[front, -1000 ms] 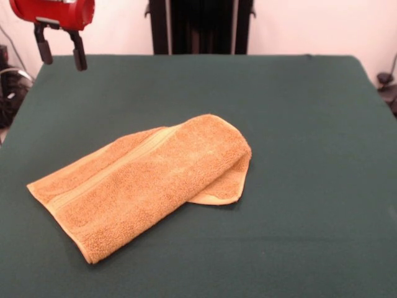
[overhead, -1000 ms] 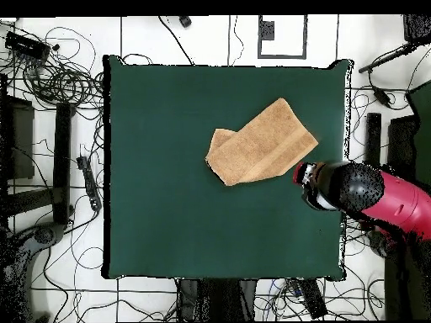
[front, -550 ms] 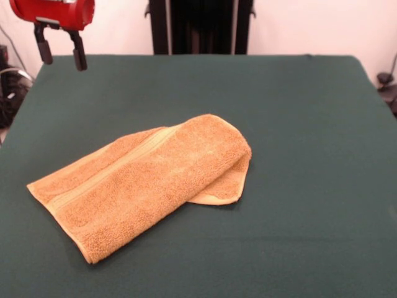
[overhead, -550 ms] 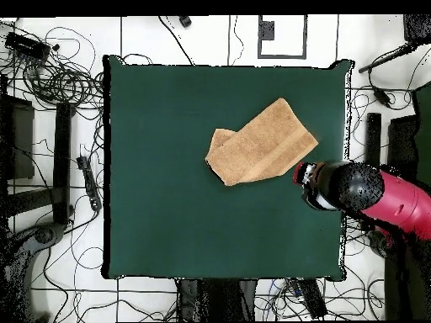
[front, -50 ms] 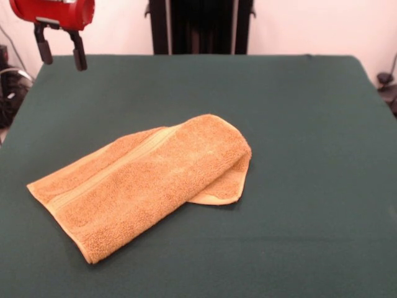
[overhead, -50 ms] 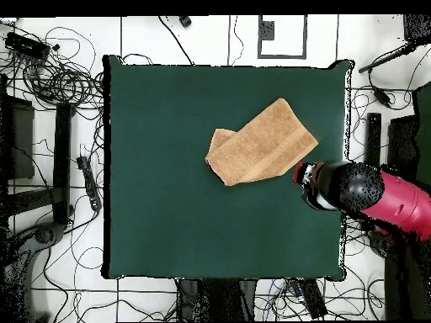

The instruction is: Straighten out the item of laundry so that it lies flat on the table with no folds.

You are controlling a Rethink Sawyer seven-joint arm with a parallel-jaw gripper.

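The golden-tan item of laundry lies folded over on itself on the dark green table, left of centre in the front view, with a lower layer sticking out at its right end. A woven band runs along its length. Seen from overhead, the item of laundry sits right of the table's middle. My gripper hangs open and empty high above the table near the middle of its left edge, just to the side of the cloth. In the overhead view the gripper is hidden under the red and black arm.
Cables and stands lie on the floor around the table. A black upright post stands behind the far edge.
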